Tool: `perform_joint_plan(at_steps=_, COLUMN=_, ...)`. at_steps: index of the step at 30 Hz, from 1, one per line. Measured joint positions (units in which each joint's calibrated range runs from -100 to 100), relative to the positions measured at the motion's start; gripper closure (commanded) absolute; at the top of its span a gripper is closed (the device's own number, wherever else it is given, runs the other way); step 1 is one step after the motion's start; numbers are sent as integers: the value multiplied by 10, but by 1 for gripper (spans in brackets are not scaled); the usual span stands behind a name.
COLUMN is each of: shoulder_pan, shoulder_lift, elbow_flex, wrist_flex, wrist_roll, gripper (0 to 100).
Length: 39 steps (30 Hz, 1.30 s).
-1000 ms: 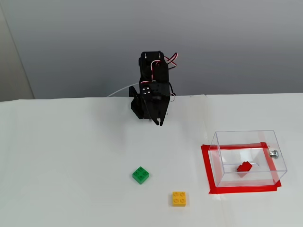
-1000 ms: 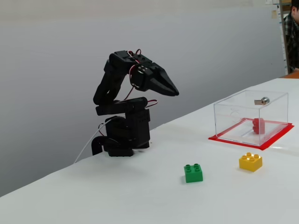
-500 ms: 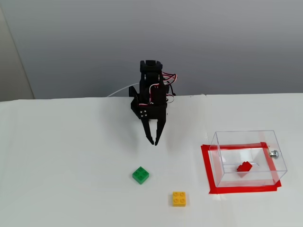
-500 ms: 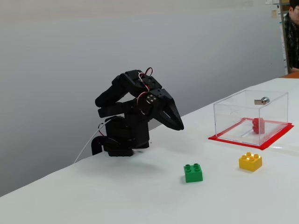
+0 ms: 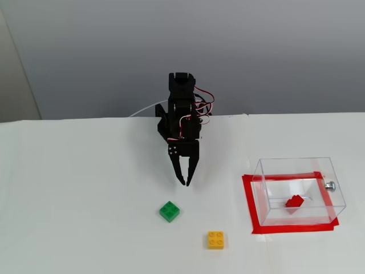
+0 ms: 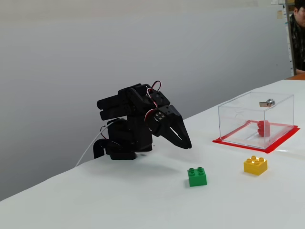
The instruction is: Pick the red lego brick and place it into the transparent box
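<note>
The red lego brick [image 5: 295, 201] lies inside the transparent box [image 5: 268, 194], and it shows there in the other fixed view too [image 6: 263, 128]. The box [image 6: 238, 114] stands on a red tape rectangle [image 5: 248, 200] and has a metal knob [image 5: 329, 185] on one side. My black gripper [image 5: 186, 183] is shut and empty, folded low near the arm's base, tips pointing down just above the table. It shows left of the box in the other fixed view [image 6: 188, 146]. It is well apart from the box.
A green brick [image 5: 169, 211] lies on the white table just below the gripper, also seen from the side [image 6: 197, 176]. A yellow brick [image 5: 215, 240] [image 6: 255, 165] lies between it and the box. A person sits at the far right edge [image 6: 298, 33].
</note>
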Motion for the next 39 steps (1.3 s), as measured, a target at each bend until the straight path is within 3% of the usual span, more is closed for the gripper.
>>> perform_joint_plan(at_steps=6, shoulder_pan=0, shoulder_lift=0, elbow_flex=-3, wrist_flex=23, wrist_roll=0, gripper=99)
perform_joint_plan(at_steps=15, shoulder_pan=-41, shoulder_lift=0, elbow_flex=-38, wrist_flex=167, wrist_roll=0, gripper=99)
perform_joint_plan(at_steps=39, shoulder_pan=-51, shoulder_lift=0, elbow_flex=-45, wrist_flex=213, wrist_roll=1, gripper=99)
